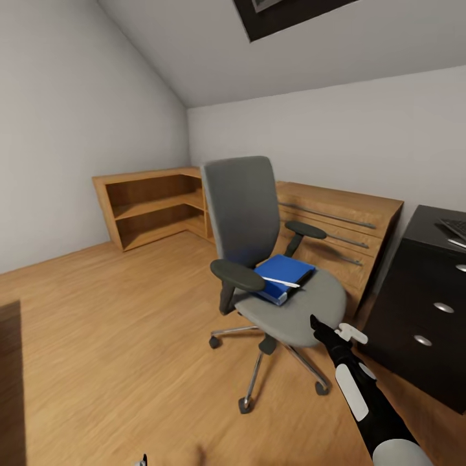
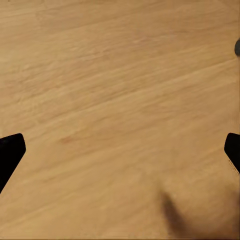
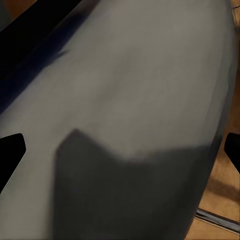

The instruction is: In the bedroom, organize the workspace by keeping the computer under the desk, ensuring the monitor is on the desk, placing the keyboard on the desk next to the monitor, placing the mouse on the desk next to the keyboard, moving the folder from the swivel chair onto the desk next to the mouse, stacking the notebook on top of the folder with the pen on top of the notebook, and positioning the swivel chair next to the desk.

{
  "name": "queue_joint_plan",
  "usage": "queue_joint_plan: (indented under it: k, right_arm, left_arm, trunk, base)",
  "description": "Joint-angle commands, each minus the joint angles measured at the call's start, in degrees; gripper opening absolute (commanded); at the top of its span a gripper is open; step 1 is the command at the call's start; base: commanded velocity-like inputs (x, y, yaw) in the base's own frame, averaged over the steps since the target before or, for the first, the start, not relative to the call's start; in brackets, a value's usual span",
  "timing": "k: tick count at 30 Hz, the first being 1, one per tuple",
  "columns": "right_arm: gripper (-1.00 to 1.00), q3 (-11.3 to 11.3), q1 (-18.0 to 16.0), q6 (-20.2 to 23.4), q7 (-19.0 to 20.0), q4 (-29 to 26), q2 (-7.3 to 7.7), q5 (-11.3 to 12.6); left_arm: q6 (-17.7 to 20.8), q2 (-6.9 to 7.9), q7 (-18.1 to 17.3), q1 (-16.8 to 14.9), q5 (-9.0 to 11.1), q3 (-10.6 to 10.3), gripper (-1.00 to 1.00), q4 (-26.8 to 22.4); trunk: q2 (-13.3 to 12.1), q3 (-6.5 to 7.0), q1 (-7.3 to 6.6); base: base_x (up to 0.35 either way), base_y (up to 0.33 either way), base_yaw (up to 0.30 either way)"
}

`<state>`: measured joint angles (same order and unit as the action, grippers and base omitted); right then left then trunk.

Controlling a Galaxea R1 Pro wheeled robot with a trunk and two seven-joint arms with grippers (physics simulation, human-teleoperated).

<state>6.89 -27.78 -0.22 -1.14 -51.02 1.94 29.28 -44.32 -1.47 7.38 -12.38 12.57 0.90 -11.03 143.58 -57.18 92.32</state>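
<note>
The swivel chair stands on the wooden floor, near the black desk with its drawer unit. The blue folder lies on the seat toward the back, beside the armrest, and the thin white pen rests across its front part. A corner of the keyboard shows on the desk top. The right gripper hovers over the seat's front edge, fingers spread wide. The left gripper hangs wide open above bare floor. A light-wood shelf fills the far corner
</note>
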Motion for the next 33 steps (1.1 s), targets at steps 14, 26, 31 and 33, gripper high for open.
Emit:
queue_joint_plan:
  k: [14, 26, 31, 33]
  right_arm:
    - [1.0, -0.2, 0.0, 0.0, 0.0, 4.0, -0.04, 0.9]
    - [1.0, -0.3, 0.0, 0.0, 0.0, 4.2, -0.13, 0.9]
    - [1.0, -0.5, 0.0, 0.0, -0.1, 4.2, -0.59, 0.9]
    - [1.0, -0.5, 0.0, 0.0, -0.1, 4.2, -0.71, 0.9]
  left_arm:
    - [-0.2, -0.02, 0.1, -0.1, 0.0, 0.1, 1.0, 0.0]
    - [-0.2, -0.02, 0.1, 0.0, 0.0, 0.1, 1.0, 0.0]
    - [-0.2, -0.02, 0.1, 0.0, 0.0, 0.0, 1.0, 0.0]
    - [-0.2, -0.02, 0.1, 0.0, 0.0, 0.1, 1.0, 0.0]
  trunk:
    - [0.0, -0.06, 0.02]
    - [0.0, -0.06, 0.02]
    - [0.0, -0.17, 0.02]
    - [0.0, -0.25, 0.02]
  base:
    - [0.057, -0.07, 0.0]
    - [0.0, -0.073, 0.0]
    - [0.0, -0.003, 0.099]
    - [0.0, -0.001, 0.204]
